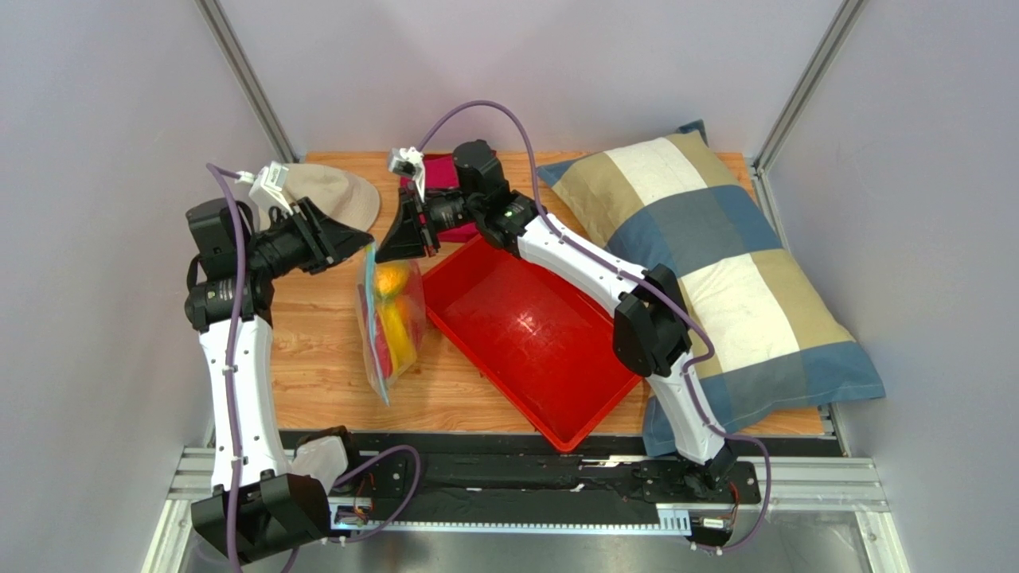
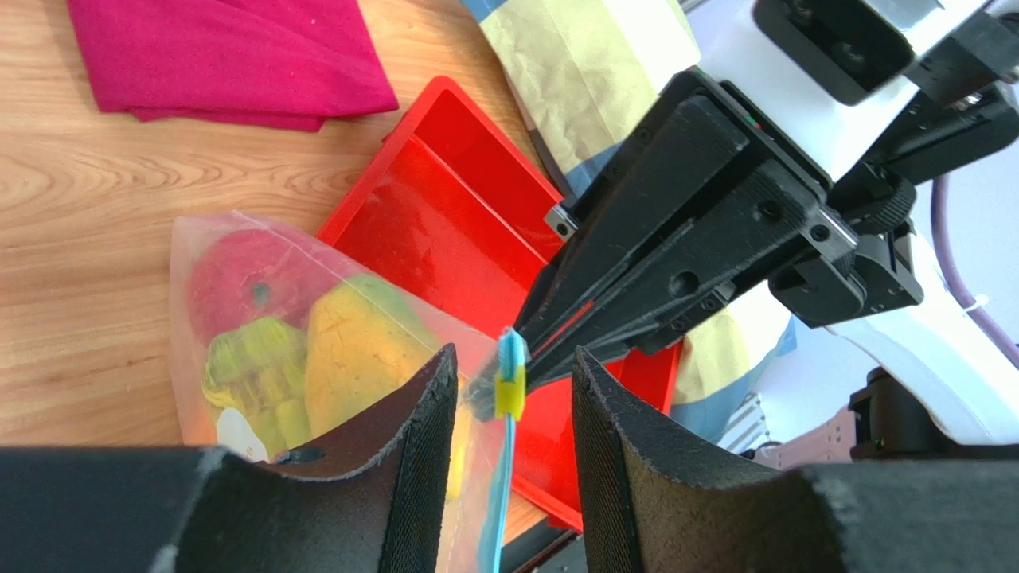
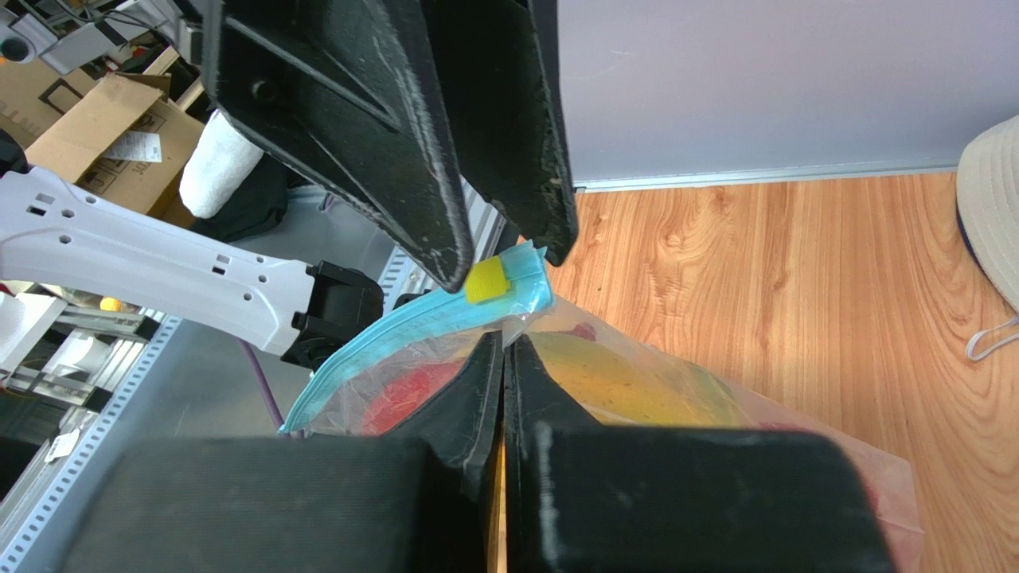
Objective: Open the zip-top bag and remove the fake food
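The zip-top bag stands on edge on the wooden table, mouth up, its blue-teal zip strip carrying a yellow slider. Inside it shows the fake food: a red apple, a yellow-green mango and a banana bunch. My right gripper is shut on the bag's clear plastic just under the strip's end. My left gripper is open, one finger on each side of the strip and slider, touching neither. In the top view both grippers meet over the bag's far end, the left gripper beside the right gripper.
A red tray lies right of the bag, under my right arm. A checked pillow fills the table's right side. A beige hat and a magenta cloth lie at the back. Grey walls close in on three sides.
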Motion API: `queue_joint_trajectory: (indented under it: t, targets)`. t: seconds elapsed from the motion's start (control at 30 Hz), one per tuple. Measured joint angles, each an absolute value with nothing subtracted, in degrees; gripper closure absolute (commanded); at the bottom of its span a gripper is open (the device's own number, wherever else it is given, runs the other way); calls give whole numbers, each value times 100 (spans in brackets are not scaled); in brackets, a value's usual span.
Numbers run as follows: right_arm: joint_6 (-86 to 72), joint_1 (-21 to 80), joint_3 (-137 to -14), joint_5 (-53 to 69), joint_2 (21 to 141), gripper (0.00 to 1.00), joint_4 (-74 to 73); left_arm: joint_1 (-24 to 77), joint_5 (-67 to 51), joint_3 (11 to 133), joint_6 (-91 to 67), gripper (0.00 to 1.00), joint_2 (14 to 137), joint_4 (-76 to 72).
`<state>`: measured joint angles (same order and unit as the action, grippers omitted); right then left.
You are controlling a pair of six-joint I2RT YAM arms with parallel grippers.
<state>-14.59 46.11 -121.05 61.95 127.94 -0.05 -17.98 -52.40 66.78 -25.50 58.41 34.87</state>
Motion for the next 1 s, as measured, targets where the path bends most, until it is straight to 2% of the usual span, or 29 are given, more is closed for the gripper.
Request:
queue_joint_trajectory:
  t: [0.07,0.2,0.43,0.53,0.6,0.63,0.83,1.0]
  targets:
    - [-1459,4613,-12101,6184,12783,100,-19,-1796,-5227,6667,-2556,58,5878,3492]
    - [-1485,4611,-12101,6156,12783,100,-19,-1763,-5256,6665,-2561,71,5935,3483]
    - [-1636,4611,-12101,6136,12783,100,-14,-1699,-5411,6508,-2563,70,5935,3433]
    - [-1717,4611,-12101,6136,12783,100,-14,-1691,-5450,6405,-2561,81,5935,3420]
    - [-1747,4611,-12101,6139,12783,100,-12,-1691,-5452,6381,-2563,95,5935,3404]
    - [-1767,4611,-12101,6136,12783,100,-12,-1691,-5452,6379,-2571,98,5935,3400]
    - [-2062,4611,-12077,5966,12783,100,21,-1684,-5448,6377,-2563,100,5924,3350]
    - [-2976,4652,-11701,5325,12742,100,351,-1660,-5251,6222,-2558,100,5839,3232]
